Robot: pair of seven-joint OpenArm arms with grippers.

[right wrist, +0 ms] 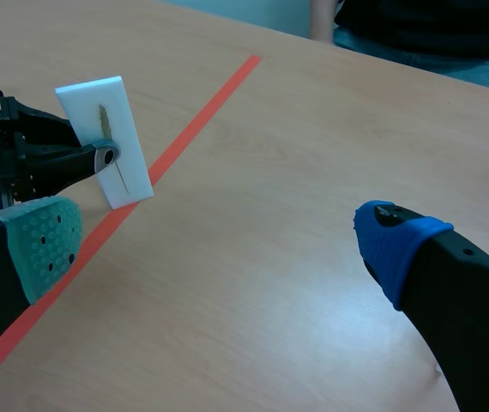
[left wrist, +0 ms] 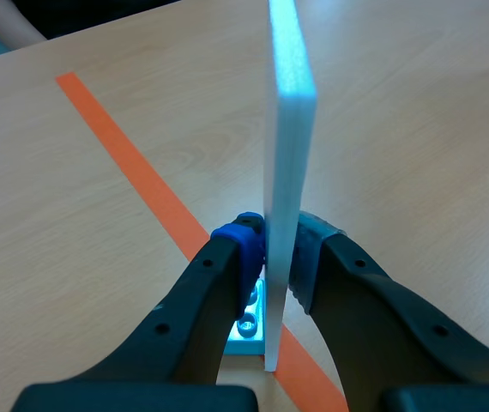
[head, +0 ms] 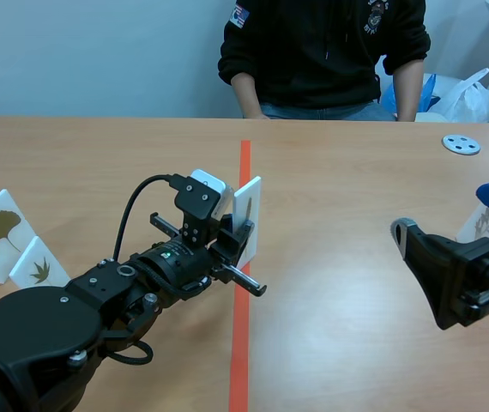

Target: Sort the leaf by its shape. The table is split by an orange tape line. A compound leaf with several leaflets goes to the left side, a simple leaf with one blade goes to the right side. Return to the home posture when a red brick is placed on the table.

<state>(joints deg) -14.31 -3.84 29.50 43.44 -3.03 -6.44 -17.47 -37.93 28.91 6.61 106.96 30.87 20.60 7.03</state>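
Scene view, centre of frame: the left gripper is closed on a white leaf card, which stands upright, edge-on to the arm. The left wrist view confirms this. The blue pad presses one face of the card and the opposite finger presses the other, low down near its foot. A light blue studded base shows at the foot of the card, beneath the fingers.

The card sits over the orange tape line. Its lower edge meets the line in the left wrist view. Whether the base rests on the table or hangs just above it cannot be told.

In the right wrist view the card carries one narrow dark leaf on a long stalk.

The right gripper is at the right edge of the frame, low over the table. It is spread wide and holds nothing. Its own view shows the grey-green pad and the blue one well apart.

Other items noted:
- At the left edge, a card with a fan-shaped yellow leaf has a smaller card with a lobed leaf just in front of it.
- At the right edge, a pale-leaf card stands behind the right gripper.
- A grey disc lies at the upper right.
- A person in a dark top sits at the top of the frame.
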